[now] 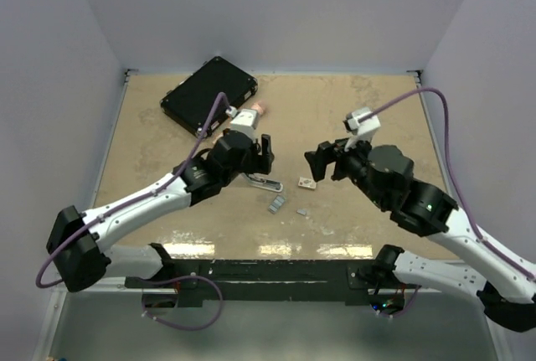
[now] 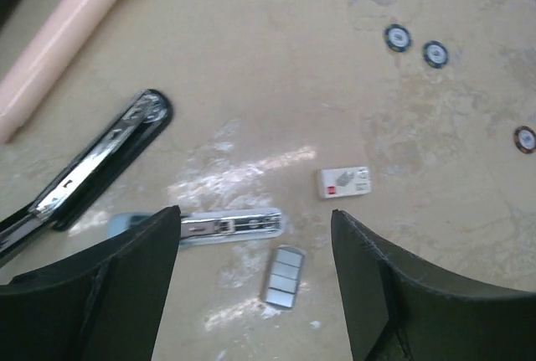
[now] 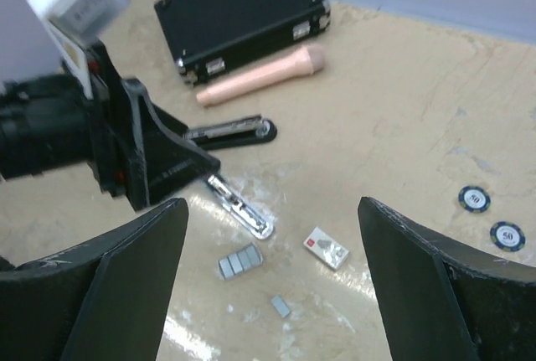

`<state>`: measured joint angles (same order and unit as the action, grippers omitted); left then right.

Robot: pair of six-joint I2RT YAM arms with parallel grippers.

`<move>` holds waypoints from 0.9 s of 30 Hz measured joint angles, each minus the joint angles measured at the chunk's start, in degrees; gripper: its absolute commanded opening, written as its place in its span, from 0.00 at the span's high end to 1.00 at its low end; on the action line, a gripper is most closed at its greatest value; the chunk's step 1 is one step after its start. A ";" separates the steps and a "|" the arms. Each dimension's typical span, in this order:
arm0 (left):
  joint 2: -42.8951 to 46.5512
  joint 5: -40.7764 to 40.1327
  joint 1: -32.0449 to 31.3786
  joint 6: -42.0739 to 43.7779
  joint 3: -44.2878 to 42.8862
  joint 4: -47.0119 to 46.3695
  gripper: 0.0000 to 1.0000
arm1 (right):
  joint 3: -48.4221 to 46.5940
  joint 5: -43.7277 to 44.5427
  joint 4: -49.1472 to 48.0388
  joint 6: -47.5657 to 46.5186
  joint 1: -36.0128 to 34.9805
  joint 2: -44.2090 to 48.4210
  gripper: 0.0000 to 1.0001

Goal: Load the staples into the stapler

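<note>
Left hand [image 2: 254, 219] hangs spread over staples [image 2: 283, 275] beside silver stapler [image 2: 228, 225].

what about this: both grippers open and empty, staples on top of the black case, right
No: the staples lie on the table beside the silver stapler, not on the black case; the right wrist view shows it. Left gripper and right gripper are open and empty.

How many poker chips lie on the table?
3. The first chip and the second chip lie close together; the third chip lies alone at the right edge of the left wrist view. Others may be out of view.
</note>
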<state>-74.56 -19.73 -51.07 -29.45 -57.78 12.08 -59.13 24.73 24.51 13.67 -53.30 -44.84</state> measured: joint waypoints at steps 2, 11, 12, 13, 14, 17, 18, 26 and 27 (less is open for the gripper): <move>3.85 0.52 3.80 -0.04 3.17 0.81 0.13 | -2.38 -1.99 1.90 0.20 0.04 -4.81 0.13; 22.03 -2.47 20.72 2.12 8.79 3.21 0.07 | -5.90 -17.97 11.19 -2.51 2.43 -31.06 0.19; 23.12 -3.10 21.33 2.43 9.29 3.19 0.06 | -6.36 -19.17 12.46 -3.39 2.69 -33.57 0.20; 24.46 -3.78 21.79 3.04 10.16 3.02 0.04 | -6.62 -20.20 13.20 -4.20 2.86 -35.80 0.20; 25.64 -4.57 21.97 3.61 11.15 2.95 0.01 | -6.80 -21.05 13.99 -5.03 3.06 -37.86 0.22; 28.37 -7.34 22.14 5.14 13.92 3.26 0.00 | -7.21 -22.58 16.06 -7.52 3.61 -42.66 0.34; 29.14 -8.48 22.18 5.60 14.69 3.23 0.00 | -7.43 -22.84 16.68 -8.39 3.85 -44.00 0.38; 34.62 -17.31 22.51 10.51 23.28 -0.79 0.00 | -9.25 -25.64 18.73 -13.99 6.10 -51.69 0.62; 34.51 -17.97 22.56 10.91 23.52 -1.01 0.00 | -9.44 -25.81 18.73 -14.34 6.14 -52.48 0.62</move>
<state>-40.05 -37.69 -28.51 -18.55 -34.26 11.07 -68.58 -1.08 43.24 -0.67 -47.16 -97.32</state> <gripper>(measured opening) 0.997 0.387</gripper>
